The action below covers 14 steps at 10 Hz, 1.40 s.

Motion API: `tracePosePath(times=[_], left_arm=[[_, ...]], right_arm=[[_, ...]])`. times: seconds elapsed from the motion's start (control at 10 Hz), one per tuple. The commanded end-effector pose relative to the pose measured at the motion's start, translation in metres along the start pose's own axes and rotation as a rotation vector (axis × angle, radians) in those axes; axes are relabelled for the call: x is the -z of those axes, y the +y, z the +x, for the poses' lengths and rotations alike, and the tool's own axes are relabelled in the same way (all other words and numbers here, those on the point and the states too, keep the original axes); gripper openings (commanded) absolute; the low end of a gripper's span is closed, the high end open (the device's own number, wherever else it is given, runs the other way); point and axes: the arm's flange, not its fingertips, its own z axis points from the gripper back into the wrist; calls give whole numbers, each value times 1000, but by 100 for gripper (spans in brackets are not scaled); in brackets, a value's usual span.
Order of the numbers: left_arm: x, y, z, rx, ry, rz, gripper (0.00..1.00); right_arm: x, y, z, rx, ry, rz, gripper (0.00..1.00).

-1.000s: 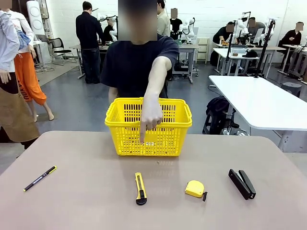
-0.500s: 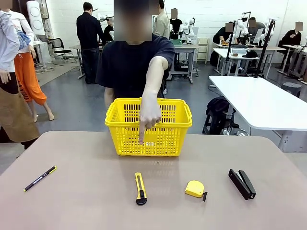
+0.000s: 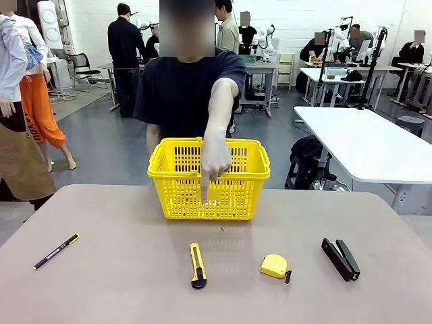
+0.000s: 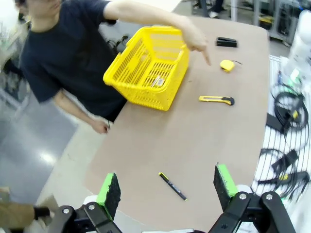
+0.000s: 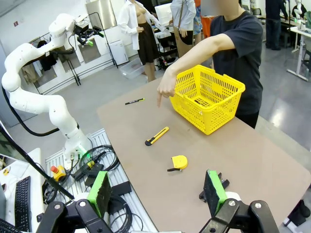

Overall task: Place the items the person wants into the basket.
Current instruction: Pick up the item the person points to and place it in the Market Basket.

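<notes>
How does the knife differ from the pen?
The knife is thicker and mostly yellow; the pen is thin and mostly black. The knife lies mid-table in front of the basket; the pen lies far to the robot's left. The knife runs nearly straight toward the basket, the pen diagonally. Both lie flat on the table, outside the basket.

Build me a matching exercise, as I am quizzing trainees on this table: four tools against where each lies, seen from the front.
Things:
1. pen
2. knife
3. tape measure
4. stapler

Places:
a. farthest right on the table
b. farthest left on the table
c. mid-table, just in front of the basket
d. between the knife and the stapler

Pairs: 1-b, 2-c, 3-d, 4-a
</notes>
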Motion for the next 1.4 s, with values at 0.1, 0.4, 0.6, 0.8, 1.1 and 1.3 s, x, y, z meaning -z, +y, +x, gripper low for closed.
tracePosePath(times=[0.1,0.4,0.6,0.8,1.1,1.3], left_arm=[[93,-20,92,-231,183,19,100],[199,-58,118,-536,542,19,100],[255,-93,114,-620,584,57,100],[293,-109,97,-657,578,204,100],[312,-108,84,-672,602,251,100],[311,-110,83,-667,593,211,100]], right_arm=[[0,-1,2,-18,-19,15,100],[0,-1,2,-18,-19,15,100],[0,-1,2,-18,-19,15,100],[0,-1,2,-18,-19,15,100],[0,-1,2,-18,-19,15,100],[0,-1,2,-18,-19,15,100]])
